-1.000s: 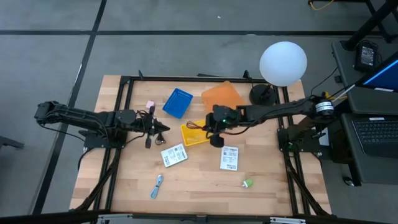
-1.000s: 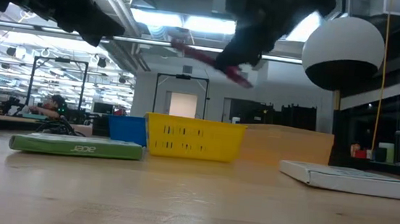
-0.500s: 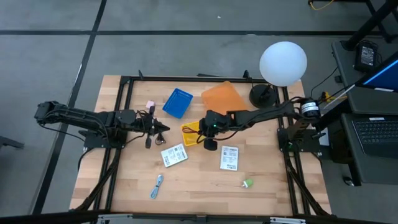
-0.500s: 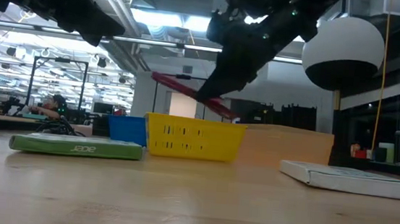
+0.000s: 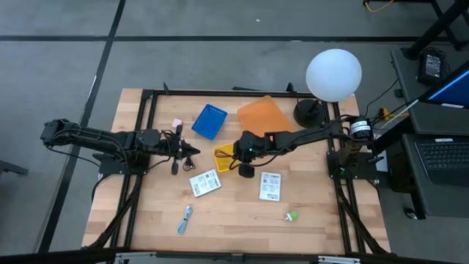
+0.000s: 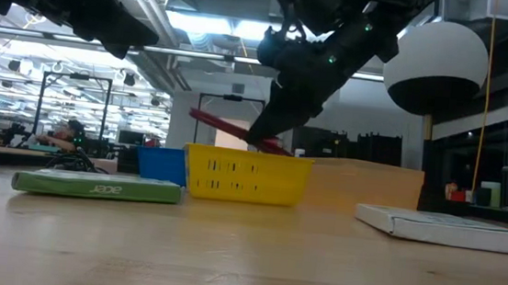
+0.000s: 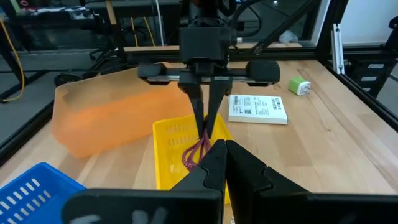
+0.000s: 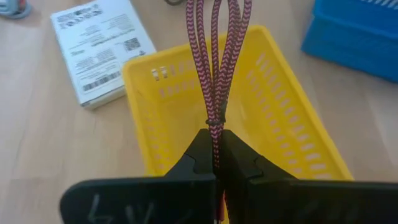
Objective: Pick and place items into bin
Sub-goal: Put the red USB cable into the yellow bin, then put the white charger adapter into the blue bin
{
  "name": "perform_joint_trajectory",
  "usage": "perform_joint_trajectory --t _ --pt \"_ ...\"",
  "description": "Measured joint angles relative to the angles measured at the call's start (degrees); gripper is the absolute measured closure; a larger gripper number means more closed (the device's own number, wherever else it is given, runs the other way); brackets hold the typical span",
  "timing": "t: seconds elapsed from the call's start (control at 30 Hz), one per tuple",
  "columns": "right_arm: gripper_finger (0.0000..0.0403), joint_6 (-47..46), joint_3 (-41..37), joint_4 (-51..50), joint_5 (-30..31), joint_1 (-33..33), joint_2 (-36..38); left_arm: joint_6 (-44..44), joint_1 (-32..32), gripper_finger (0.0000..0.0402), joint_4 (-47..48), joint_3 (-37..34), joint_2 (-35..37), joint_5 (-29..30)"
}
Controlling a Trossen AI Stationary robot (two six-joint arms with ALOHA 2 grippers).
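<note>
My right gripper point(image 5: 236, 152) is shut on the dark-red cord point(image 8: 215, 56) and hovers over the yellow bin point(image 5: 229, 158). The low view shows the cord point(image 6: 217, 123) at the level of the bin's rim point(image 6: 248, 153). Well above the table, left of the bin, my left gripper point(image 5: 192, 152) is shut and holds nothing. Lying flat on the table are two white packets point(image 5: 206, 182) point(image 5: 270, 186), a green piece point(image 5: 292, 215), a blue-silver piece point(image 5: 185, 218) and a pink block point(image 5: 176, 122). A black cord point(image 5: 188, 164) lies under the left arm. My right gripper pinches the bundled dark-red cord between its two fingers near the bundle's tied part point(image 8: 214, 123). The fingers slant down from the table's right and lie along the cord. Its loops point(image 8: 215, 25) stick out past the fingertips over the bin; whether they touch the bin I cannot tell.
A blue bin point(image 5: 209, 121) and an orange bin point(image 5: 262, 114) stand behind the yellow one. A white ball lamp point(image 5: 333, 74) stands at the far right corner. Black frame rails run along the table's left, right and far sides.
My right gripper has sunk and gone toward the table's left with the dark-red cord. It has come from well above the yellow bin down to the bin's rim. The gripper stays shut on the cord.
</note>
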State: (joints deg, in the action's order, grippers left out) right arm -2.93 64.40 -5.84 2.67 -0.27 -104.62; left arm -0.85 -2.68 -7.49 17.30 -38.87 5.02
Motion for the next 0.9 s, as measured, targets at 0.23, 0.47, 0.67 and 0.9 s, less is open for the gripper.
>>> perform_joint_trajectory --t 0.23,0.47,0.67,0.9 --pt "0.0395 -0.6 0.0 0.1 0.8 0.0 0.0 -0.1 0.0 0.0398 0.0 0.0 0.0 0.0" --pt "0.0357 -2.7 0.0 -0.7 0.8 -0.1 0.0 -1.4 0.0 0.0398 0.0 0.0 0.0 -0.1" --pt "0.0333 -1.6 0.0 -0.6 0.8 -0.1 0.0 -1.4 0.0 0.0398 0.0 0.0 0.0 -0.1" --pt "0.0329 2.0 2.5 -2.6 0.8 0.0 0.3 -1.6 0.0 0.0398 0.0 0.0 0.0 -0.1"
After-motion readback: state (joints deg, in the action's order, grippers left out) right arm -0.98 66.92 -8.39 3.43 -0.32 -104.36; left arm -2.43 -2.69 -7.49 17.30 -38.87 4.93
